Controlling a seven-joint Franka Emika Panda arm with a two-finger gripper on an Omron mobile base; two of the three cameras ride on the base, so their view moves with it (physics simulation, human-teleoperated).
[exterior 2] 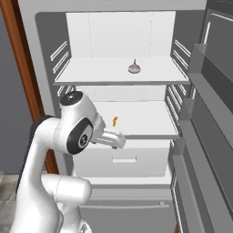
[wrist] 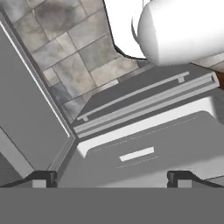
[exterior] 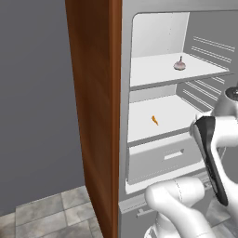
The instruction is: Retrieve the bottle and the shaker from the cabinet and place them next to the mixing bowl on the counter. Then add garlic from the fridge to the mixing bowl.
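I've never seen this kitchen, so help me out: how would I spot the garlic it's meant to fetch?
Look into the open fridge and find its upper shelf. The garlic sits there alone, right of centre: a small, pale pinkish bulb with a thin stem pointing up. The small orange thing on the shelf below is slimmer and brighter.

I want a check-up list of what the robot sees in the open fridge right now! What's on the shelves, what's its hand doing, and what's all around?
Surface: upper fridge shelf and middle shelf, both white.
Job's things: garlic sits alone on the upper shelf, untouched.
Clutter: a small orange item lies on the middle shelf; too small to name.
Tool: its fingertips stand apart in the hand view, holding nothing, pointing down at the fridge drawer.
Cables: nothing seen.
Surroundings: fridge door swung open at the right, wooden side panel at the left, grey tile floor below.
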